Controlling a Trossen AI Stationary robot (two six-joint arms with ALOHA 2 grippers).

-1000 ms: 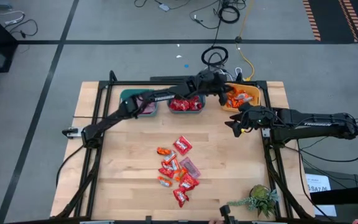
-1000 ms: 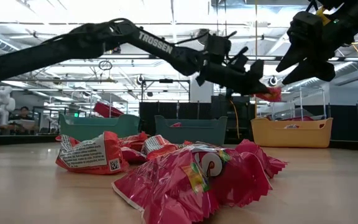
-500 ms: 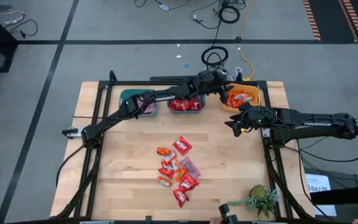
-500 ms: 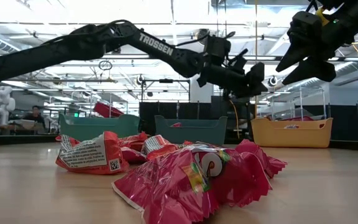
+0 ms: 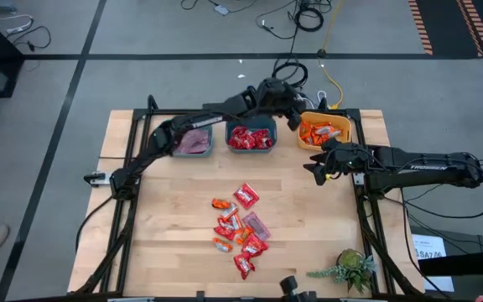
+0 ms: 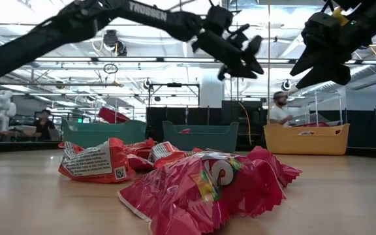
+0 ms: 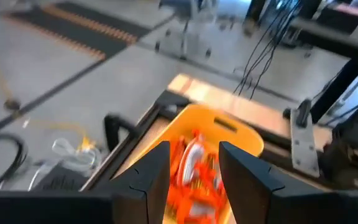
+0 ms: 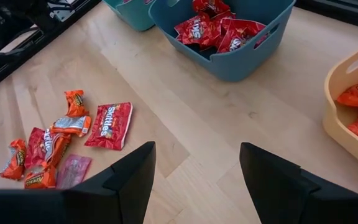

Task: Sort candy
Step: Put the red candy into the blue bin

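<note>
Having let go of an orange sweet, the left gripper, fingers spread and empty, is lifting away from the yellow bin at upper right, while the right gripper is waiting open and unsorted candy lies at lower centre.

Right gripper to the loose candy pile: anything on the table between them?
Nothing. In the high view, bare wood separates the right gripper from the candy pile. The right wrist view shows the same clear tabletop ahead of its open fingers.
</note>
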